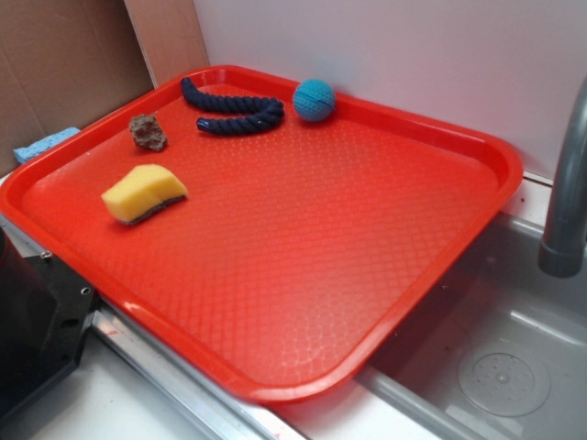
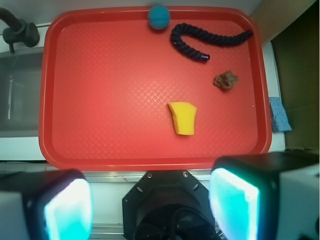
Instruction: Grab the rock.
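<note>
- Hovering high behind near rim of tray (image 2: 50, 100), pincer (image 2: 150, 200) spread wide, nothing between pads; apparently staged for overview
- Rock (image 2: 226, 80) ahead and right of pincer, well apart, lying loose on tray floor
- Sponge (image 2: 183, 118) nearer, just right of centre line; rope (image 2: 200, 40) and teal ball (image 2: 159, 17) beyond
- Judged: reach not begun, path right of sponge needed

pincer (image 2: 150, 202) has two dark fingers with glowing teal pads (image 2: 67, 210); black octagonal mount with screws.
</note>
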Robot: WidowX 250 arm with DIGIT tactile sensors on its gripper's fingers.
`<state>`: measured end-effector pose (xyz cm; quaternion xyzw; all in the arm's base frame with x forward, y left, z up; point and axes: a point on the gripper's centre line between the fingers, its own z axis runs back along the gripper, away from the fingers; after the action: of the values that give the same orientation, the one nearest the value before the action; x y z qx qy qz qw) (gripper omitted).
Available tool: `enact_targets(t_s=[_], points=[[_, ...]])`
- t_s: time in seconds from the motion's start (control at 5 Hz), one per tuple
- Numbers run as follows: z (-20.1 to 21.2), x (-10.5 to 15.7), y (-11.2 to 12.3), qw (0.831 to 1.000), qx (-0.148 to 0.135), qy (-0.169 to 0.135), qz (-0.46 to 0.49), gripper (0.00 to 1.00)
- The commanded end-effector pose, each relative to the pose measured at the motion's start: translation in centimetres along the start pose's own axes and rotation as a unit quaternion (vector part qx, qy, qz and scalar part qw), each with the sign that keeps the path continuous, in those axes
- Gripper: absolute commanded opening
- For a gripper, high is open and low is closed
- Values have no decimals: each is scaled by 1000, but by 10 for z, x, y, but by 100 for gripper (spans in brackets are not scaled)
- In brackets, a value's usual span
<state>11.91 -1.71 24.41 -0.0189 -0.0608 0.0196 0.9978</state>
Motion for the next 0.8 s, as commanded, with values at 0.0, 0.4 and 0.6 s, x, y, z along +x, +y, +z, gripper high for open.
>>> enact_targets(t_s=[0.0, 0.4, 0.6], points=[[0, 0, 0, 1000, 0, 0, 0, 100], [-26, 22, 42, 968, -2, -50, 247, 100], [-42, 26, 68, 928, 15, -85, 362, 100]])
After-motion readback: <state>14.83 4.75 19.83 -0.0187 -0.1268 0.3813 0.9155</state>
